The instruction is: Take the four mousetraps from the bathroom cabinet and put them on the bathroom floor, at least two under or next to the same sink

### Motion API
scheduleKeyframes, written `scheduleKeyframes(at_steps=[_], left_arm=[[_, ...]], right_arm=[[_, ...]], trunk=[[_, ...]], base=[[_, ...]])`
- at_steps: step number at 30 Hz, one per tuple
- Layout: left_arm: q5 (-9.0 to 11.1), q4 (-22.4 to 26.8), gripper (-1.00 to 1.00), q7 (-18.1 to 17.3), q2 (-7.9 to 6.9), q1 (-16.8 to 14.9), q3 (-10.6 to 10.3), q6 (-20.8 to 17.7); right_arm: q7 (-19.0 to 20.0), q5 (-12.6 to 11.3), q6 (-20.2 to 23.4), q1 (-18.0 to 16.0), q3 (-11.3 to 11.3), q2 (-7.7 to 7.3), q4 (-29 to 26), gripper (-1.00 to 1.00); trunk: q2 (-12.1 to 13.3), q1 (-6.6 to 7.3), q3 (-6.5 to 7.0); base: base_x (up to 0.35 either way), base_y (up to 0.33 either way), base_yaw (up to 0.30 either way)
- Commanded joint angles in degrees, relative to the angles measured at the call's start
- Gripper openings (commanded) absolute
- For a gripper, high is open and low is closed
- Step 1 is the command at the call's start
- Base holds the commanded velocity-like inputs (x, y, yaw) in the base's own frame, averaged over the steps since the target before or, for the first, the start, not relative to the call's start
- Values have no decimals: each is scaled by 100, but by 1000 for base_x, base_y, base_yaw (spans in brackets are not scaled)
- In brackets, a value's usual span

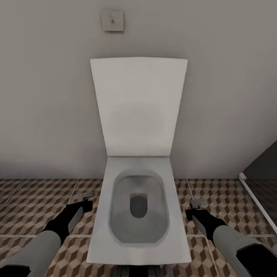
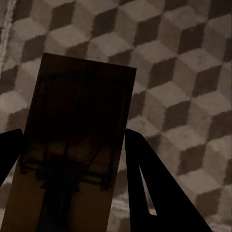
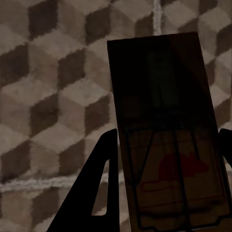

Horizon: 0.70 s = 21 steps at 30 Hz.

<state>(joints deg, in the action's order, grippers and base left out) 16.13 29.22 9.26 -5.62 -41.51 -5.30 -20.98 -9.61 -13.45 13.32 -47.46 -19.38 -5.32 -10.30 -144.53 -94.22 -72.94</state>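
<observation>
**Desk:** What's in front of the robot?

**Photographer:** A white toilet (image 1: 140,215) fills the centre of the head view, its lid (image 1: 138,107) raised against a grey wall (image 1: 46,96). A small square plate (image 1: 112,20) sits on that wall at 12 o'clock from the lid. The bathroom floor (image 1: 34,207), tiled in a brown, beige and white cube pattern, spreads out at 3 and 9 o'clock of the bowl. A dark panel with a pale edge strip (image 1: 256,200) slants in from the 4 o'clock side.

**Desk:** And the arms?

**Photographer:** One on each flank of the bowl. The left gripper (image 1: 87,197) hangs at about 9 o'clock of the bowl, the right gripper (image 1: 198,206) at about 3 o'clock, both above the tiles.

**Desk:** Holding anything?

**Photographer:** Yes. In the left wrist view, the fingers are parted just the width of a flat brown mousetrap (image 2: 79,140) and grip it by its long edges over the cube tiles. The right wrist view shows the same: a second mousetrap (image 3: 166,130), wire frame and a red mouse print visible on its face, pinched between the dark fingers (image 3: 99,193), with a pale grout line (image 3: 155,14) on the floor beyond.

**Desk:** Are the traps touching the floor?

**Photographer:** Cannot tell from these angles.
</observation>
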Motion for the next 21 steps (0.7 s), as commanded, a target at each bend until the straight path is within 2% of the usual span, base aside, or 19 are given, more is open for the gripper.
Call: scheduleKeyframes(at_steps=[1, 21], left_arm=[[39, 7, -100, 58, -8, 0, -50, -25], [39, -45, -100, 63, -9, 3, -41, 6]], right_arm=[[-24, -63, 31, 0, -48, -4, -16, -100], [-24, -70, -114, 0, -55, 5, 112, -100]], trunk=[[-3, -1, -27], [-30, -53, -470]], base=[[0, 0, 0], [0, 0, 0]])
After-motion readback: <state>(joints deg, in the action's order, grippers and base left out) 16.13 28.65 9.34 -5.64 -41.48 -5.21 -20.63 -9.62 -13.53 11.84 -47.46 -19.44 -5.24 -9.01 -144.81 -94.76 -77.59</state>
